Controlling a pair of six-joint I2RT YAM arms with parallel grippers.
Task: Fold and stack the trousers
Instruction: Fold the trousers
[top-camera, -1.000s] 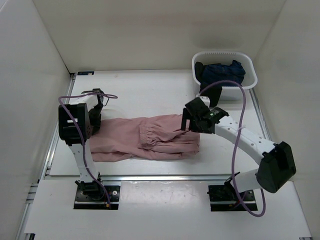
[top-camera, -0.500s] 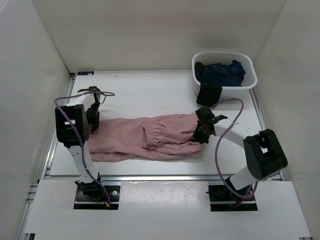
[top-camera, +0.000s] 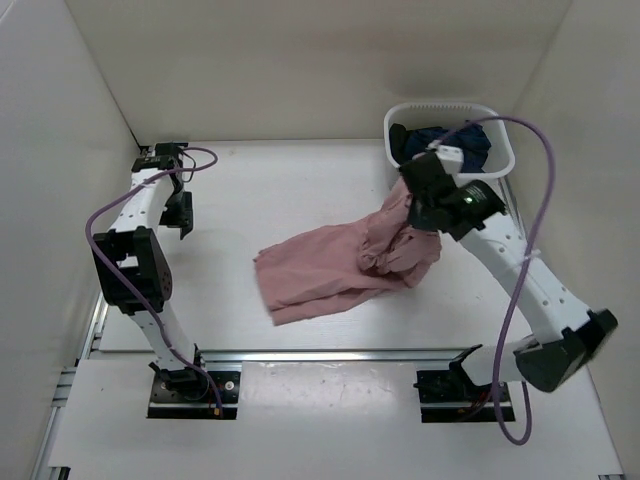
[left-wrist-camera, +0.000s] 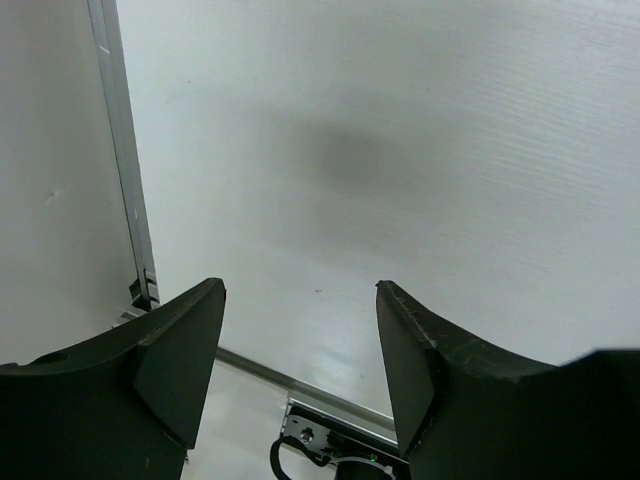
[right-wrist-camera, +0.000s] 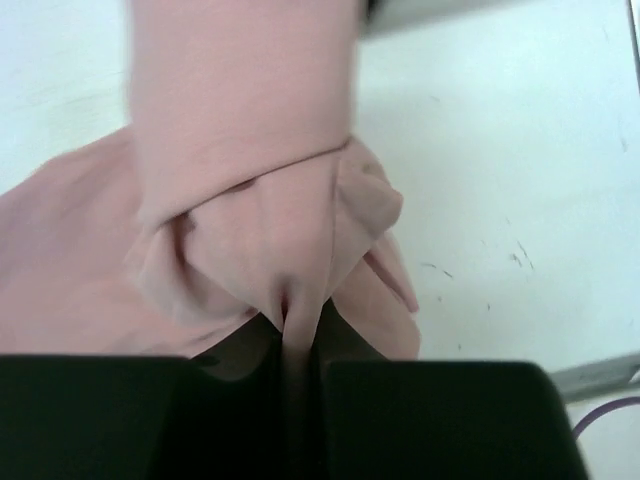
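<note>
Pink trousers (top-camera: 320, 270) crumpled at tabletop (top-camera: 300, 180) centre, 2 o'clock end lifted. Right end effector (right-wrist-camera: 290, 325) clenched on bunched fabric. Left end effector (left-wrist-camera: 300, 330) released, empty, at 10 o'clock. Risk: one-point pinch lets thin cloth slip or tangle; lifted end could snag laundry basket (top-camera: 440, 106) at 1 o'clock.

2 arms of matching build.
- Left arm (top-camera: 148, 200): slim white tubular links, 1 boxy black joint housing (top-camera: 128, 270), 1 flat black base plate (top-camera: 190, 388).
- Right arm (top-camera: 515, 265): the same white links, 1 large black elbow housing (top-camera: 560, 350), 1 black base mount (top-camera: 465, 390).
- 1 thin purple cable (top-camera: 100, 212) looped along each arm.
- Left gripper (left-wrist-camera: 300, 290) and right gripper (right-wrist-camera: 300, 330): 2 matte black, wedge-shaped fingers (left-wrist-camera: 175, 350) each.
</note>
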